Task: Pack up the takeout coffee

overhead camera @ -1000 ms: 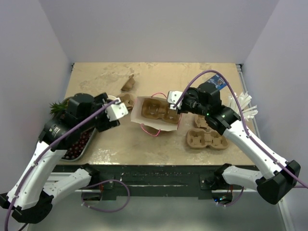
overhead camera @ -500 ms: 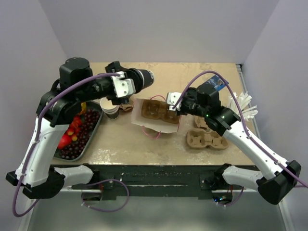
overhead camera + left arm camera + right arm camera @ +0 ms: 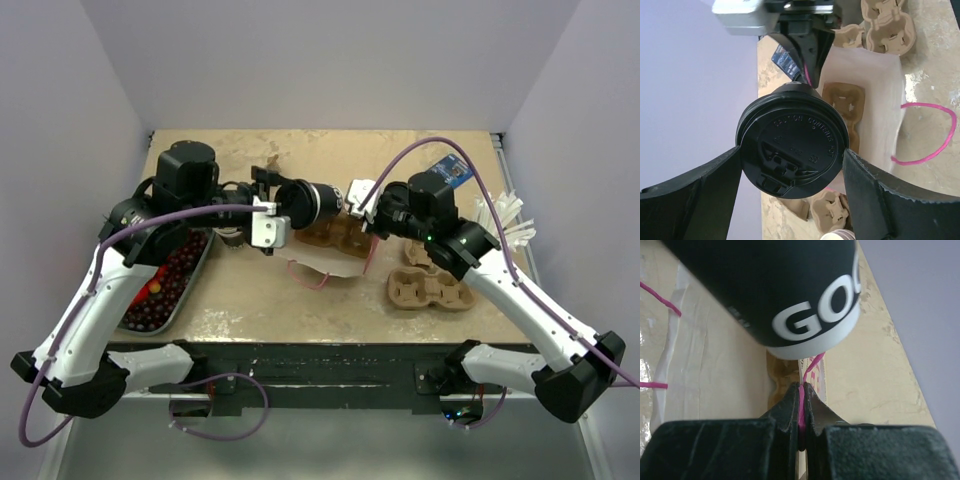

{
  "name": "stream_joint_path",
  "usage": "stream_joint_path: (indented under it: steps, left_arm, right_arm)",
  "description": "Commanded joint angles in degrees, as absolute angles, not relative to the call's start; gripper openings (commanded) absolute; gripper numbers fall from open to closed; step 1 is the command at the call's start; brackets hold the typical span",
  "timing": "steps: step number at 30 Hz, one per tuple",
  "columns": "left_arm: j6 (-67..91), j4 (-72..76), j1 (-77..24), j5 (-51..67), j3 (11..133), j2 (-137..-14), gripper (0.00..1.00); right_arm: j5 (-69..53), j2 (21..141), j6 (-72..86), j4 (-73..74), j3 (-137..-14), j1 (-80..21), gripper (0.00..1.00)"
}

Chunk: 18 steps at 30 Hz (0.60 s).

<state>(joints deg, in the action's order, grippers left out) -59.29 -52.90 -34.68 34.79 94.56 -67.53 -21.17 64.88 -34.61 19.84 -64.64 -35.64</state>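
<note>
where the arms rise from the near edge of the table (image 3: pixel 250 300), a tray (image 3: pixel 200 262) of dark and red fruit (image 3: pixel 160 300) lies on the near left, partly under the left arm. near right, two brown cup carriers (image 3: pixel 428 290) rest side by side on the bare top. past them, mid-table, a white paper bag (image 3: pixel 335 264) lies open with a brown carrier (image 3: pixel 335 235) inside it. the right gripper (image 3: pixel 801 390) has its fingers pressed together on the bag's pink handle (image 3: pixel 801 412), pinching the cord at the bag's right side. just above the bag's mouth the left gripper (image 3: pixel 290 205) is clamped on the takeout coffee (image 3: pixel 320 203), one finger (image 3: pixel 715 185) on each side of the cup. the cup is held off the table, tipped on its side, its black lid (image 3: pixel 792 150) facing back toward the left wrist and its white base toward the right gripper. whether it touches the bag cannot be told.
</note>
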Motion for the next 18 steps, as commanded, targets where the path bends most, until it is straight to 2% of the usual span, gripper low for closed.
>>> stream_joint_path:
  steps: [1,8,18]
  left_arm:
    - [-64.2,-46.9,-35.3,37.6,90.9,-63.9,0.0]
    - [-62.2,-36.1,-35.2,35.1,87.4,-59.9,0.0]
    - [-70.6,-45.5,-35.2,38.5,85.3,-59.7,0.0]
  right_arm:
    - [-19.1,66.9,-29.8,19.4,-68.4,-35.8,0.0]
    - [-19.0,68.8,-26.7,19.4,-69.8,-35.6,0.0]
    - [-17.6,70.0,-21.3,19.3,-71.6,-35.3,0.0]
